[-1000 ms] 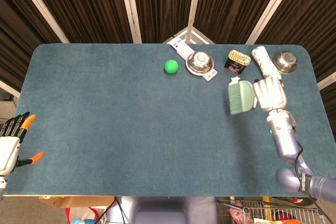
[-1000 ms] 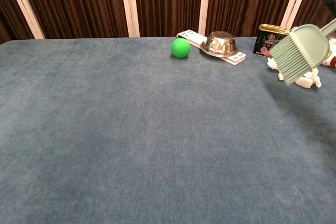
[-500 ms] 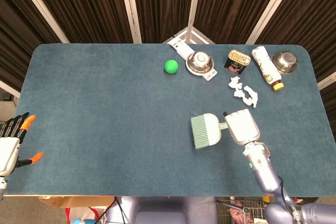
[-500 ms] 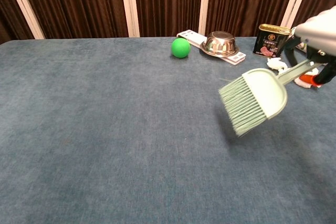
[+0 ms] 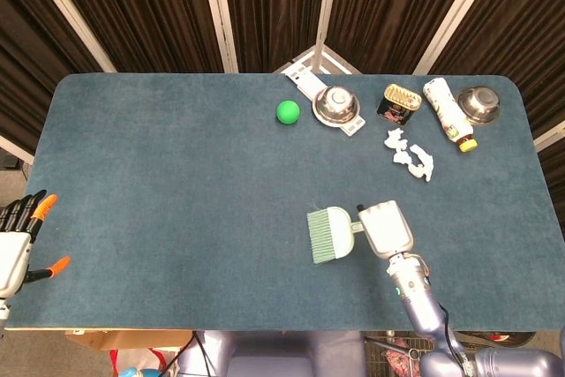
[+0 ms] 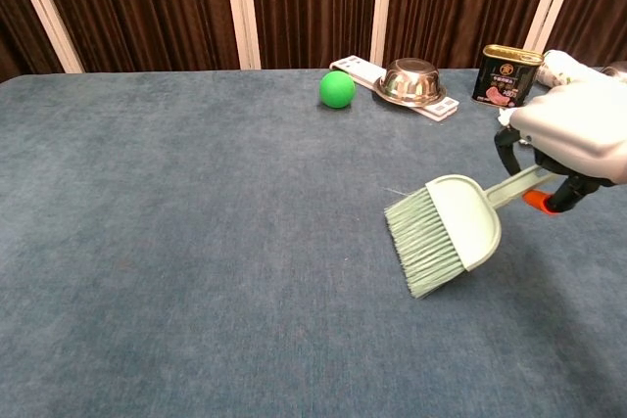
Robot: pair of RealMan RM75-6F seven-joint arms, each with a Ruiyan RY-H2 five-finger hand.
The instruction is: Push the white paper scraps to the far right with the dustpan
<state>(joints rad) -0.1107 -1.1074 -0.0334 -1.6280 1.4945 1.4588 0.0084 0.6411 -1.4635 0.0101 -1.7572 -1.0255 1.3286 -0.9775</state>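
My right hand [image 5: 386,229] [image 6: 573,141] grips the handle of a pale green brush-edged dustpan [image 5: 329,233] [image 6: 442,234], held low over the table's near middle-right, bristles pointing left. The white paper scraps [image 5: 410,154] lie farther back and to the right of it, in front of the tin; in the chest view the hand hides nearly all of them. My left hand [image 5: 19,240] rests off the table's near left edge, fingers spread and holding nothing.
Along the back edge stand a green ball [image 5: 288,111], a steel bowl [image 5: 336,105] on a white strip, an opened tin [image 5: 398,101], a lying white bottle [image 5: 447,111] and a second steel bowl [image 5: 480,104].
My right hand carried the dustpan from beside the scraps at the back right toward me and leftward, lowering it; the scraps are now uncovered in the head view.
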